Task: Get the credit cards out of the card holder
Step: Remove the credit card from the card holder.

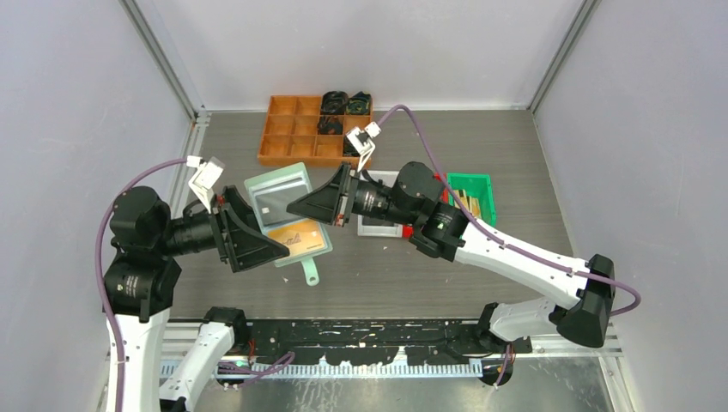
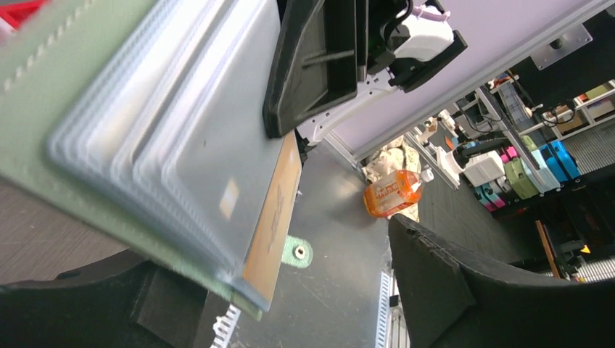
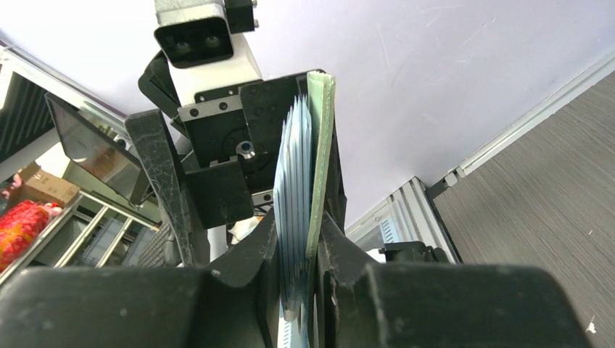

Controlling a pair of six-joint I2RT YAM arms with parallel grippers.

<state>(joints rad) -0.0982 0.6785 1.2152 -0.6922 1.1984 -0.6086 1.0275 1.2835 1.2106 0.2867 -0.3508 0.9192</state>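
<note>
1. Card holder [image 1: 276, 190] hung open above the table [image 1: 515, 154], left of centre between the two arms, its little tab [image 1: 310, 275] pointing toward the arm bases.
2. The right gripper [image 1: 300, 206] was clamped on the card holder's far-right edge. In the right wrist view the fingers [image 3: 239, 268] pinched the green cover and the blue pockets edge-on.
3. The left gripper [image 1: 262, 236] stood spread wide and grasped nothing. Its fingers [image 2: 442, 290] flanked the holder's near-left corner, and I could not tell whether the lower one touched it.
4. Two credit cards showed in the pockets: one orange card [image 1: 298, 237] in the near half and one grey card [image 1: 279, 204] in the far half.
5. One orange tray [image 1: 292, 129] sat behind the holder, with at least three black coiled items [image 1: 343, 105] in its right compartments.
6. One green bin [image 1: 472, 190] lay to the right, and one white bin [image 1: 378, 225] sat partly hidden under the right arm.
</note>
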